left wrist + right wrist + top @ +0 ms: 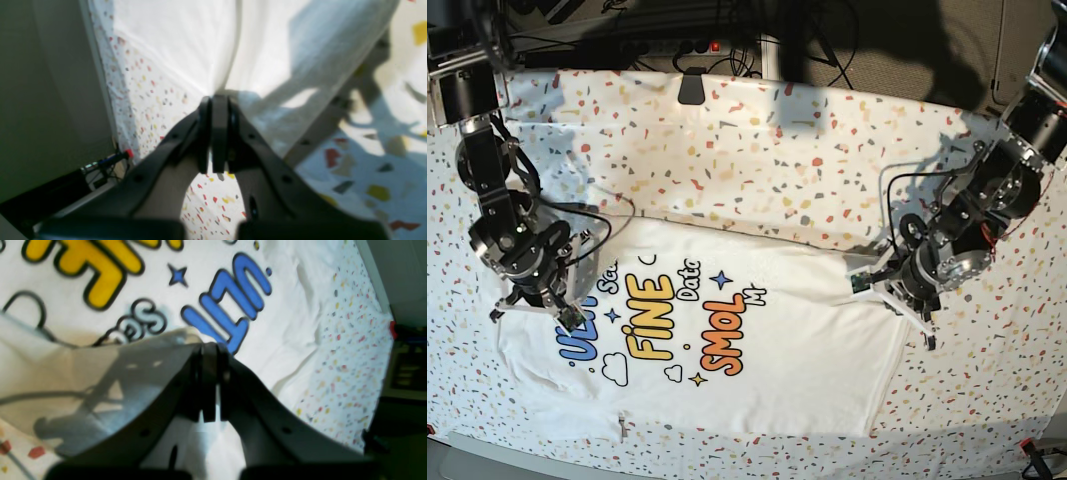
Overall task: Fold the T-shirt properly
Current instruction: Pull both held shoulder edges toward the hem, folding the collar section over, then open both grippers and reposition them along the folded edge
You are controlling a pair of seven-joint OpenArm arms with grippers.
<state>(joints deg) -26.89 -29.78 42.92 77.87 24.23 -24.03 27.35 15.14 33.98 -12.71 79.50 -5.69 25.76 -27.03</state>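
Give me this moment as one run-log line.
left gripper: shut on T-shirt edge | right gripper: shut on T-shirt edge | T-shirt: print up on tablecloth, fold underway

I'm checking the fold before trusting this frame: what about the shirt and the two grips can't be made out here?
- Base view: the white printed cotton T-shirt has its top edge folded over, covering part of the print; the small lettering is only partly readable.
- Base view: both grip points are hidden by the arms' own bodies.
- Left wrist view: left gripper, jaws shut on cloth; which shirt part is unclear.
- Right wrist view: right gripper blocks the fabric under it.
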